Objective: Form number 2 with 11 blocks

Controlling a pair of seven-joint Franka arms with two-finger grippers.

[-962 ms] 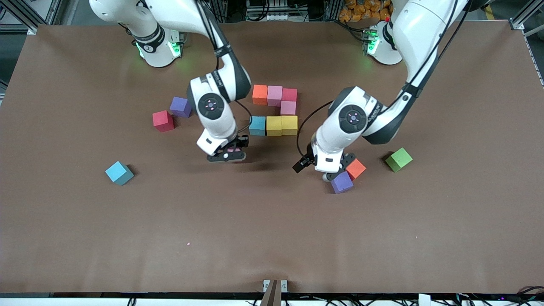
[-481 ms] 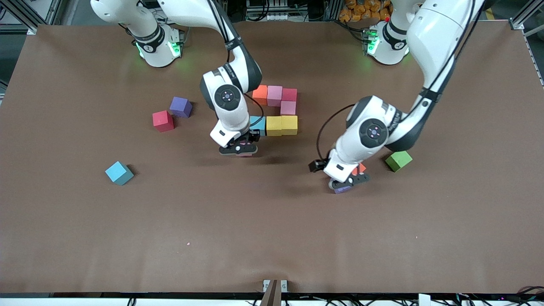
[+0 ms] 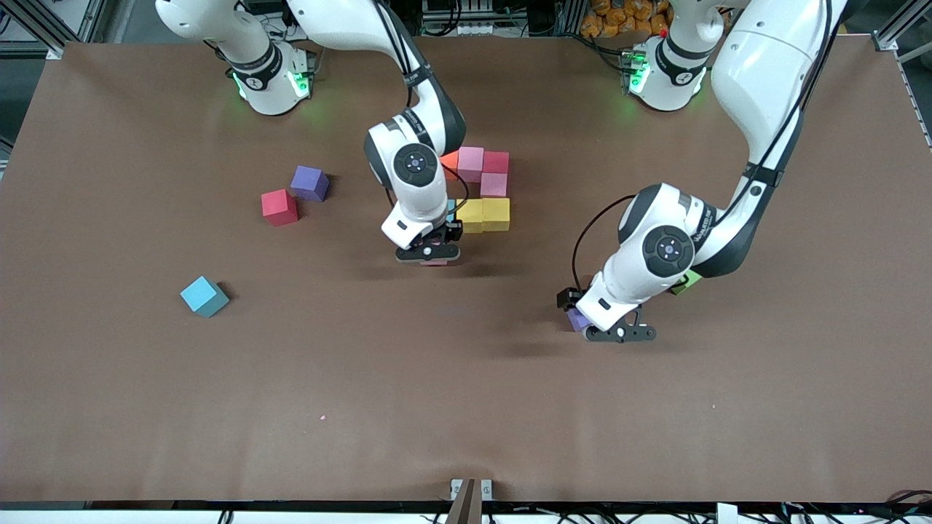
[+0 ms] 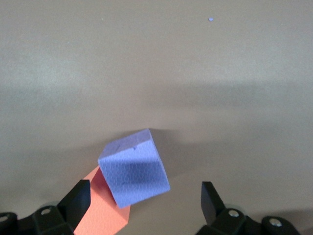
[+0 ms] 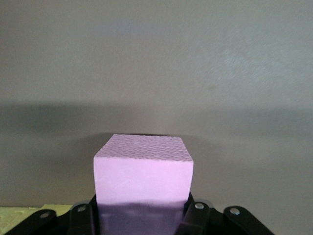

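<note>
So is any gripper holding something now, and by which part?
The right gripper holds a pink cube by two opposite side faces. The left gripper is open, holding nothing.

right gripper [image 3: 428, 254] — jaws clamped, wrist apparently vertical | left gripper [image 3: 621, 334] — jaws spread, low

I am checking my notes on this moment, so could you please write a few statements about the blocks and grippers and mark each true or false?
1. The right gripper is shut on a pink cube. True.
2. The left gripper is shut on a purple cube. False: it is open, with that cube lying between its fingers.
3. An orange cube touches that purple cube. True.
4. The red cube sits in the partly built number 2. False: it lies apart, beside another purple cube.
5. The light blue cube lies alone. True.
</note>
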